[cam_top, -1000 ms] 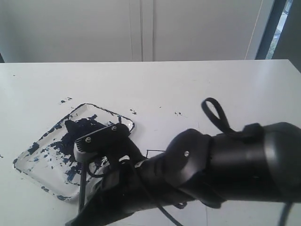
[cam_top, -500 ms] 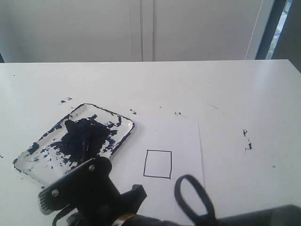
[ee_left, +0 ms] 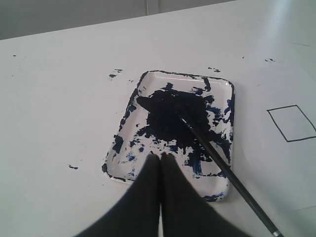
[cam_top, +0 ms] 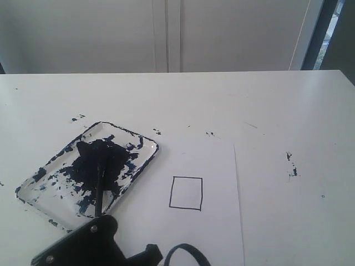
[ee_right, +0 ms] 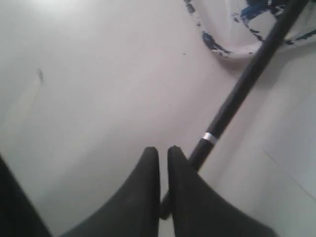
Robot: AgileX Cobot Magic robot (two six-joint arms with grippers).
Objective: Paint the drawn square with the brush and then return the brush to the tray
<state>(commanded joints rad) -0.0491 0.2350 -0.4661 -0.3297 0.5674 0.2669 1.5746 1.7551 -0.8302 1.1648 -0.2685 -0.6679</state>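
Observation:
The tray [cam_top: 34, 189] sits at the left, smeared with dark paint. The brush [cam_top: 100, 185] lies with its tip in the paint and its handle running over the near rim. The drawn square [cam_top: 186, 193] is white inside, on the paper to the tray's right. In the left wrist view the left gripper [ee_left: 161, 156] hangs shut and empty over the tray [ee_left: 124, 165], beside the brush [ee_left: 212, 153]; the square [ee_left: 294, 122] is off to one side. The right gripper [ee_right: 163, 149] is nearly shut just above the end of the brush [ee_right: 242, 84] handle, which crosses under one finger.
The white paper sheet [cam_top: 219, 166] lies on the white table. Paint specks [cam_top: 77, 118] dot the table behind the tray, and more specks [cam_top: 291, 163] lie to the right. The right arm's wrist [cam_top: 77, 249] and a cable loop [cam_top: 186, 252] fill the bottom edge.
The right arm has drawn back from over the tray and paper toward the near edge, uncovering the square and the brush. The brush has stayed in place.

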